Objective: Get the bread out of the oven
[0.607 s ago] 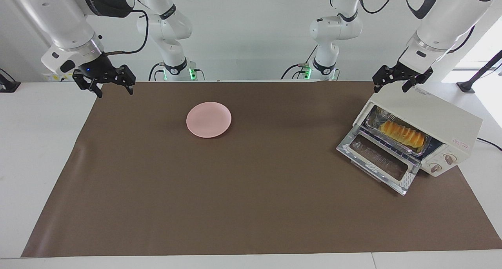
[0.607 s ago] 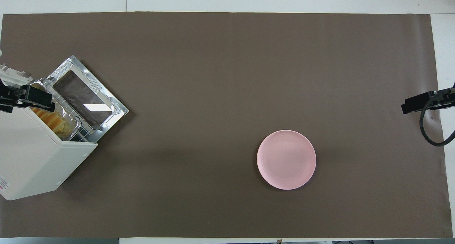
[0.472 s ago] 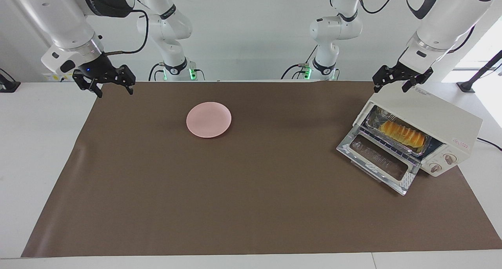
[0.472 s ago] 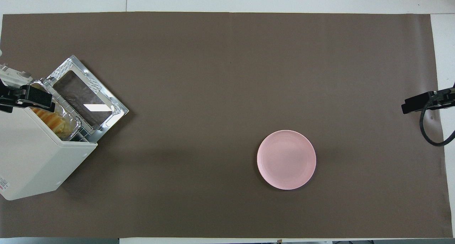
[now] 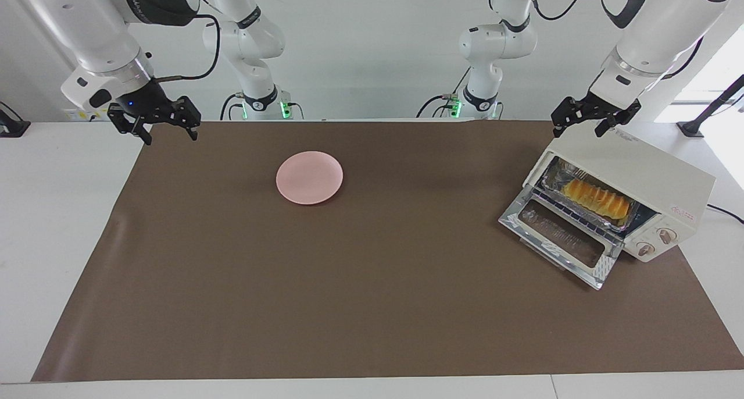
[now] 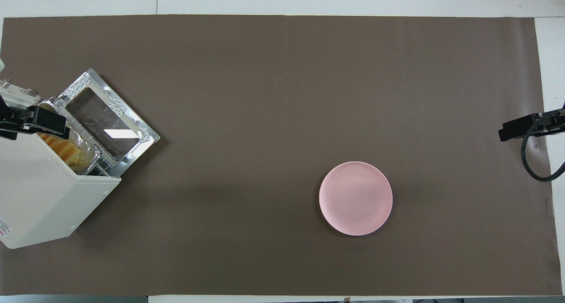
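The boxy cream-white toaster oven (image 5: 625,192) sits at the left arm's end of the brown table mat (image 5: 372,306), its glass drop-down door (image 5: 561,242) already lowered flat onto the mat. Inside, on the wire rack, a rectangular silver foil tray (image 5: 581,198) holds the small golden-yellow loaf of bread (image 5: 598,198) with its ridged orange-brown top — nothing touches it yet.

The left gripper (image 5: 587,123) hangs high above the oven's open mouth, fingers spread apart and empty. The right gripper (image 5: 156,123) waits over the edge of the mat at the right arm's end, also spread open and holding nothing. A round pink plate (image 5: 309,177) lies bare on the mat, well apart from the oven and closer to the right arm's end.

The task looks to be at its very start: door open, loaf unreached. The next move likely calls for the left gripper to come around in front of the oven's mouth, drop low over the open door and reach in — closing on the loaf without snagging the crinkled foil or the rack.
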Robot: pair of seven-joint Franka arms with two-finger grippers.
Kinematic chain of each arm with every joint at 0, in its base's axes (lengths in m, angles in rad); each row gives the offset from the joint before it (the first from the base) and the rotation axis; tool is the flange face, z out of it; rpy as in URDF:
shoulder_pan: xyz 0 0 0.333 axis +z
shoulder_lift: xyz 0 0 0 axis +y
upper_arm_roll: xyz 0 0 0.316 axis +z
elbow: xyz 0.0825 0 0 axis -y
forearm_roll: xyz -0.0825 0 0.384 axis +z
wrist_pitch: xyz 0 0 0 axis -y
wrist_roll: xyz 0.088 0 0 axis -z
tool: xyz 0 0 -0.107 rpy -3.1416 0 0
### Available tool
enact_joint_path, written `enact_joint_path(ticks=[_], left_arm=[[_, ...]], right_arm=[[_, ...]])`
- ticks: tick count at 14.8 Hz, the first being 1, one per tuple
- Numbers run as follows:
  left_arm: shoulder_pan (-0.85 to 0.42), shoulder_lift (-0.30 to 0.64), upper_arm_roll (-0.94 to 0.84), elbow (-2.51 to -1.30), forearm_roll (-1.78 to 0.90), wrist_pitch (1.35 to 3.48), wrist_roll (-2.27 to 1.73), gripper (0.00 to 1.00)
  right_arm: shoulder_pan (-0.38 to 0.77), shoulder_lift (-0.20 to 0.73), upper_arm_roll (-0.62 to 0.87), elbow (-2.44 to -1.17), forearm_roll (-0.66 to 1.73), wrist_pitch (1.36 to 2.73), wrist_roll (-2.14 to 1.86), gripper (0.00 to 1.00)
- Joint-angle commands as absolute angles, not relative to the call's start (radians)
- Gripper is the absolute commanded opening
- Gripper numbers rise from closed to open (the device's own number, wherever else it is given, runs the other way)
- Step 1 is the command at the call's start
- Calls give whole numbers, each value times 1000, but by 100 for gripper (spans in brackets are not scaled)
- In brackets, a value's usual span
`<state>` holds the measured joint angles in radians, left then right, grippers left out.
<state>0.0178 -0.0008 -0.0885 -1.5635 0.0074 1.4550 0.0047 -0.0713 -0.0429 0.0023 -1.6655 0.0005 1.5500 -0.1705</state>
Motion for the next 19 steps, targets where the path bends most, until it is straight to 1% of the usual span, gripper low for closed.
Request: enact_joint_path(ticks=[1,3,5,6,7,8,10,11,12,14,15,18,19], left_arm=[[11,-34,-83,-1595,-3,1427,-6,100],[15,-26,-81,-1582,3,1417,-14,100],[23,0,-81,-1530,0,1407,-57,100],[17,70,-78,-1461,3,1354,-63,100],[14,168,-78,-1334,14,1288,-81,100],[14,240,-78,-1230,24,1255,-110,100],[-7,363,-60,-1113,34,1238,-179,100],[-35,427,-23,-1051,47,1241,-196,100],[-81,478,35,-1023,55,1259,-205,100],[-185,502,189,-1038,51,1351,-244,100],[-214,500,239,-1081,49,1386,-256,100],[-250,499,253,-1187,51,1515,-525,100],[-261,482,255,-1239,54,1552,-581,100]], right_arm=[[-83,-57,11,-1672,3,1537,-187,100],[-83,-57,11,-1672,3,1537,-187,100],[-83,-57,11,-1672,3,1537,-187,100],[-83,-57,11,-1672,3,1537,-187,100],[-83,-57,11,-1672,3,1537,-187,100],[-83,-57,12,-1672,3,1537,-187,100],[-83,-57,11,-1672,3,1537,-187,100],[-84,-57,11,-1672,3,1537,-187,100],[-84,-57,11,-1672,3,1537,-187,100],[-84,-57,11,-1672,3,1537,-187,100],[-84,-57,11,-1672,3,1537,-187,100],[-87,-57,11,-1672,3,1537,-187,100],[-87,-57,11,-1672,3,1537,-187,100]])
